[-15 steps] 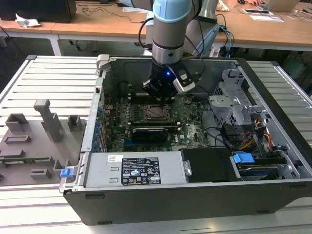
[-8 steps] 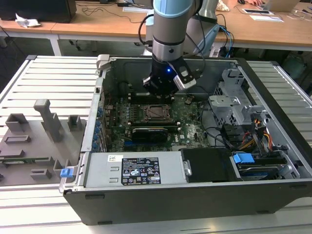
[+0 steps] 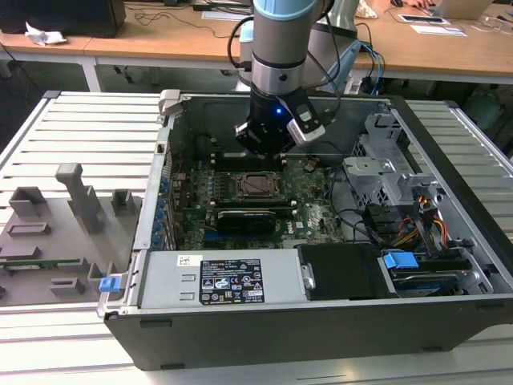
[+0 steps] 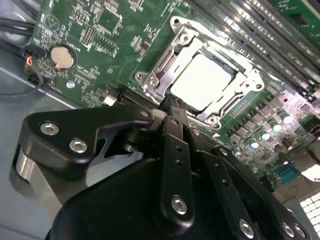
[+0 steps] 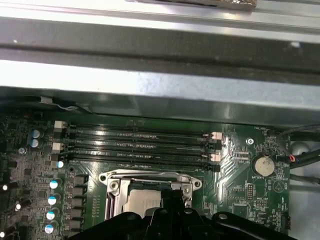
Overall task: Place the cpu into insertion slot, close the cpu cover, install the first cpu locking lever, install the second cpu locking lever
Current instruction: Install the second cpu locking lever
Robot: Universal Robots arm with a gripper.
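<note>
The cpu (image 4: pixel 202 82) lies flat in the insertion slot (image 3: pixel 241 186) on the green motherboard, its pale metal face up. The silvery cpu cover (image 4: pixel 162 67) lies down around it, framing the chip through its window. My gripper (image 4: pixel 169 106) has its black fingers drawn together, shut, with the tips just above the socket's far edge. I see nothing held between them. In the exterior view my gripper (image 3: pixel 272 159) hangs inside the open computer case, right over the far edge of the cpu (image 3: pixel 258 184). In the first wrist view the cpu (image 5: pixel 142 202) sits just beyond the fingertips (image 5: pixel 172 196).
Several long black memory slots (image 5: pixel 140 145) run beside the socket. A round coin battery (image 4: pixel 63 56) and cables (image 3: pixel 361 224) lie nearby, and a long black expansion card (image 3: pixel 252 218) sits in front of the socket. The case's metal walls (image 3: pixel 172 136) enclose the board. A grey fixture plate (image 3: pixel 56 241) lies at the exterior view's left.
</note>
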